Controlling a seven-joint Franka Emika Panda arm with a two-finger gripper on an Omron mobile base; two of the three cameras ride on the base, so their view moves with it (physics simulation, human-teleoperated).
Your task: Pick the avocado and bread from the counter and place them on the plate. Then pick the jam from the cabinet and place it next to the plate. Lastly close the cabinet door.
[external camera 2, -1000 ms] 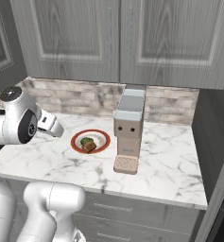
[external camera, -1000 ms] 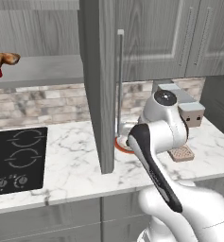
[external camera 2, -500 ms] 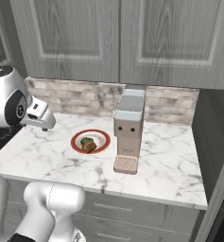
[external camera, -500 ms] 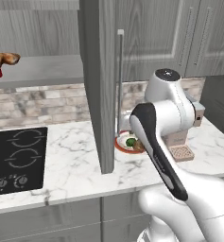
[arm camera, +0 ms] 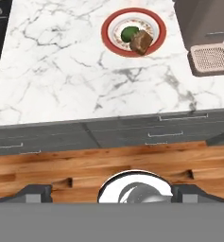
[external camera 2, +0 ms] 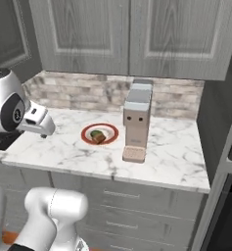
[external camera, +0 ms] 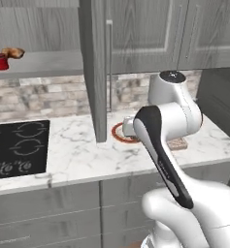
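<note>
Left base view: jam (external camera: 0, 61) up on cabinet (external camera: 43, 63) shelf, far left of the arm. Right base view: gripper (external camera 2: 42, 128) released, empty, left of plate (external camera 2: 85, 136). Hand view: avocado (arm camera: 129, 33) touching bread (arm camera: 141, 42) on plate (arm camera: 113, 45), well ahead.

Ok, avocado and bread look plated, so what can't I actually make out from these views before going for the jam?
- Plate, left base view: mostly hidden behind the arm and the cabinet door.
- Jam, left base view: too small to tell whether it touches the pastry.
- Gripper, right base view: fingers too small to make out.

The counter (arm camera: 75, 71) carries the plate (arm camera: 109, 29) and coffee machine (external camera 2: 137, 120).
</note>
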